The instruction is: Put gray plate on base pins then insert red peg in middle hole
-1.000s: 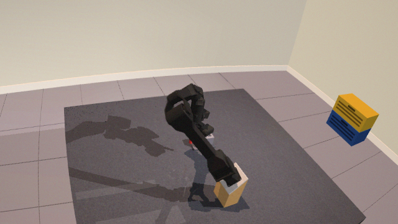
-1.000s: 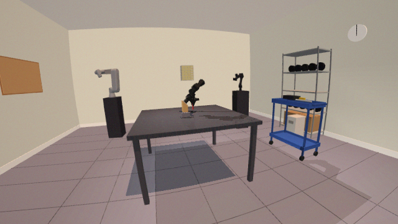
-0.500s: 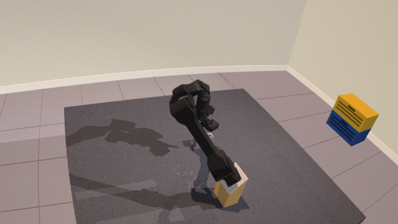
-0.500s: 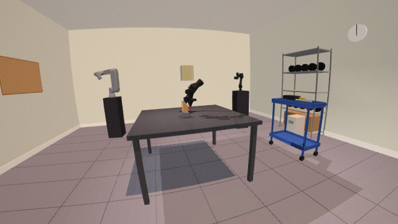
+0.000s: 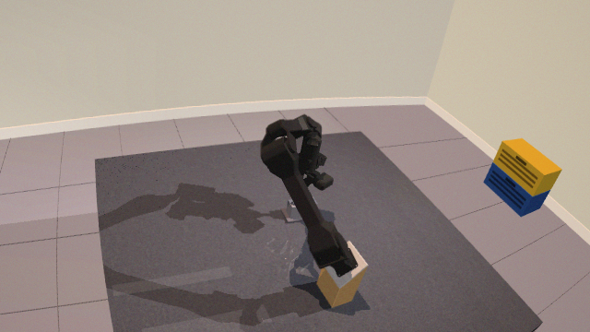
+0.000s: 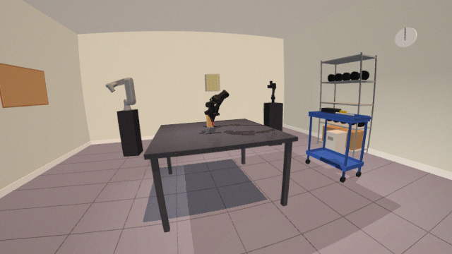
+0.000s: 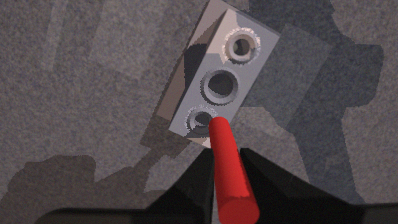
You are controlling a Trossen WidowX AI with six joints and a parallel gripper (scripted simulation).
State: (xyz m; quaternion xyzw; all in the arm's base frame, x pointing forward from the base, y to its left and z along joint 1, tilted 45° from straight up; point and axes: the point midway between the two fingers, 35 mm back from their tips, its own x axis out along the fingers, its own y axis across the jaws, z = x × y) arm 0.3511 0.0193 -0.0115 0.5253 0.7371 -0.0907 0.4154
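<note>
The gray plate (image 7: pixel 194 97) lies over the base (image 7: pixel 174 97) in the wrist view, with a pin showing inside each outer hole and the middle hole empty. In the top view the plate and base are small and partly behind the arm; whether the plate is fully flat is hard to tell. My gripper (image 7: pixel 225 156) is shut on the red peg (image 7: pixel 231 167) (image 6: pixel 212 124). The peg's far end appears beside the near outer hole in the wrist view, off the middle hole. The peg is hidden in the top view.
The arm stands on an orange-tan block (image 5: pixel 340 290) on the dark table (image 5: pixel 406 258) (image 6: pixel 183 141). Shadows of the arm fall across the tabletop. A yellow and blue box stack (image 5: pixel 523 177) stands off the table. A blue cart (image 6: pixel 339 116) stands away at the right.
</note>
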